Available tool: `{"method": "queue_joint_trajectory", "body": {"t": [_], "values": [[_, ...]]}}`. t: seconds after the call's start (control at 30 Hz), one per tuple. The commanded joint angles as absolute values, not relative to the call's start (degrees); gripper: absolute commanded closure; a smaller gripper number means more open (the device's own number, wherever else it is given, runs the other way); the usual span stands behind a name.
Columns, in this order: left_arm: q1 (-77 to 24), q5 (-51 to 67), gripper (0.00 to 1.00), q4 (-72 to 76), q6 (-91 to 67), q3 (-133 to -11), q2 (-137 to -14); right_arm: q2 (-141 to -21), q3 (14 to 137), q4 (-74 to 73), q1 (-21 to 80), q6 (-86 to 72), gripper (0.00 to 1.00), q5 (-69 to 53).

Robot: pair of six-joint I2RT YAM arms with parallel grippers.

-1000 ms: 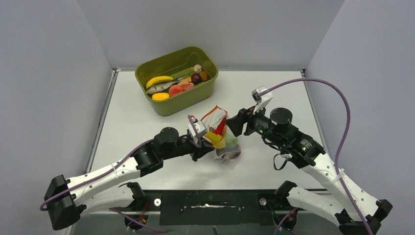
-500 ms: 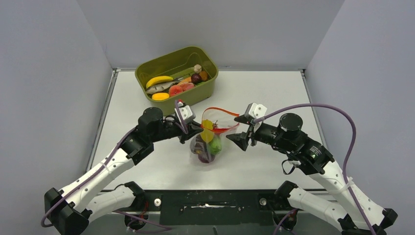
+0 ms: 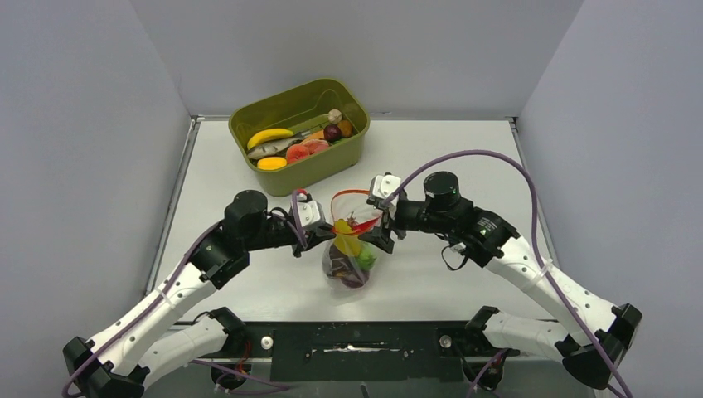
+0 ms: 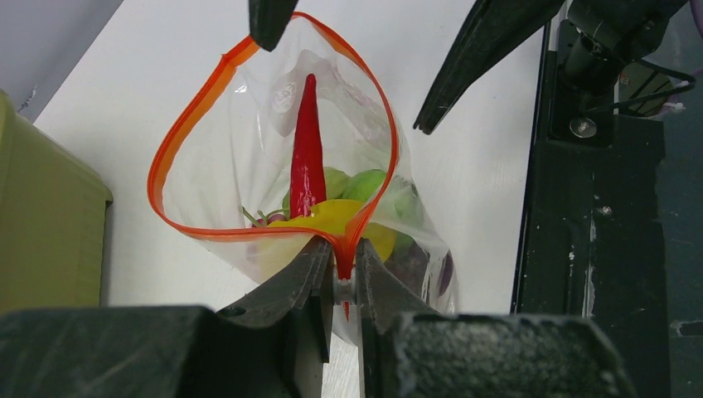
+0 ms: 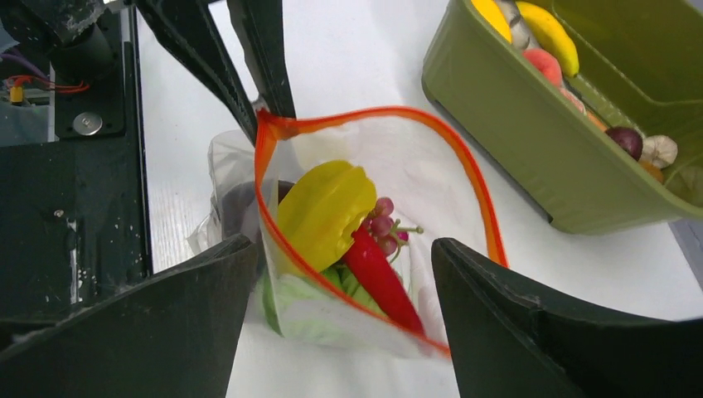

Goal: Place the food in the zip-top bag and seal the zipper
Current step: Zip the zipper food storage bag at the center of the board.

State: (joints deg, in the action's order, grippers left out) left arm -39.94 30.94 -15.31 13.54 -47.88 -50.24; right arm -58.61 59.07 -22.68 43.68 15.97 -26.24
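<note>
The clear zip-top bag (image 3: 348, 267) stands on the table between my grippers, its mouth open in a loop. The red-orange zipper (image 3: 352, 192) rims it. Inside are a red chili (image 4: 307, 153), a yellow pepper (image 5: 322, 211), purple grapes (image 5: 384, 224) and green food (image 4: 366, 184). My left gripper (image 3: 325, 235) is shut on the zipper's left end (image 4: 344, 264). My right gripper (image 3: 381, 236) is open, and in the right wrist view (image 5: 344, 249) its fingers stand either side of the bag's right end without closing on it.
An olive-green tub (image 3: 322, 170) stands at the back left of the table with a banana (image 3: 269, 135) and several other toy foods. It also shows in the right wrist view (image 5: 530, 157). The black mounting rail (image 3: 356, 340) runs along the near edge.
The left gripper has carried the bag left and then nearer. The right gripper has moved left from beside the bag until its open fingers straddle the bag's right end. The bag's mouth now gapes a little narrower.
</note>
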Motion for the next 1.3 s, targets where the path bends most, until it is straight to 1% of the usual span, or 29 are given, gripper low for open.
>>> {"method": "queue_joint_trajectory", "body": {"t": [0.0, 0.17, 0.3, 0.43, 0.5, 0.7, 0.73, 0.8, 0.83, 0.87, 0.93, 1.0, 1.03, 1.17, 1.27], "values": [[-39.48, 34.4, 1.0, -16.23, 17.34, -49.13, -48.23, -61.72, 66.41, -19.59, 45.32, 20.08, 0.22, -28.18], [-39.43, 34.68, 1.0, -17.74, 17.52, -49.98, -48.34, -65.42, 67.85, -23.51, 48.45, 23.26, 0.28, -29.58], [-39.29, 34.12, 1.0, -19.13, 16.15, -51.48, -48.71, -68.23, 70.06, -26.79, 50.29, 23.31, 0.3, -31.37], [-39.28, 34.97, 1.0, -19.77, 16.1, -51.95, -48.65, -69.18, 70.37, -26.44, 50.9, 22.49, 0.32, -32.6], [-39.21, 34.74, 1.0, -19.78, 16.04, -51.86, -48.17, -70.01, 70.31, -26.28, 51.35, 22.17, 0.36, -31.71], [-39.28, 32.78, 1.0, -18.41, 12.52, -51.19, -46.63, -71.54, 71.23, -24.18, 52.24, 16.82, 0.65, -29.35], [-39.22, 32.71, 1.0, -18.07, 11.67, -51.08, -46.52, -71.48, 71.11, -23.76, 52.31, 16.37, 0.72, -29.24], [-39.22, 32.59, 1.0, -16.88, 9.8, -50.86, -46.13, -71.46, 70.62, -23.31, 52.46, 15.61, 0.91, -27.98], [-39.25, 31.94, 0.97, -16.0, 8.65, -50.61, -45.77, -71.46, 70.44, -23.34, 52.47, 15.5, 0.98, -27.46], [-39.21, 30.48, 0.92, -14.66, 7.33, -50.12, -45.22, -71.39, 70.24, -23.21, 52.49, 15.13, 1.0, -26.89], [-39.2, 23.0, 0.79, -12.3, 3.86, -49.39, -44.05, -70.92, 70.08, -21.92, 52.48, 13.26, 1.0, -25.07], [-39.2, 20.1, 0.65, -11.93, 1.64, -49.18, -42.56, -69.71, 68.99, -17.75, 52.52, 10.67, 1.0, -22.99], [-39.2, 19.17, 0.6, -11.76, 0.69, -48.88, -41.63, -68.81, 67.94, -15.24, 52.52, 9.23, 1.0, -21.78], [-39.25, 16.17, 0.46, -10.02, -5.12, -47.16, -38.69, -63.99, 61.8, -3.91, 52.55, 2.7, 1.0, -14.53], [-39.22, 16.47, 0.45, -8.22, -8.51, -44.99, -38.07, -60.65, 57.69, -0.24, 52.63, -0.03, 1.0, -12.14]]}}
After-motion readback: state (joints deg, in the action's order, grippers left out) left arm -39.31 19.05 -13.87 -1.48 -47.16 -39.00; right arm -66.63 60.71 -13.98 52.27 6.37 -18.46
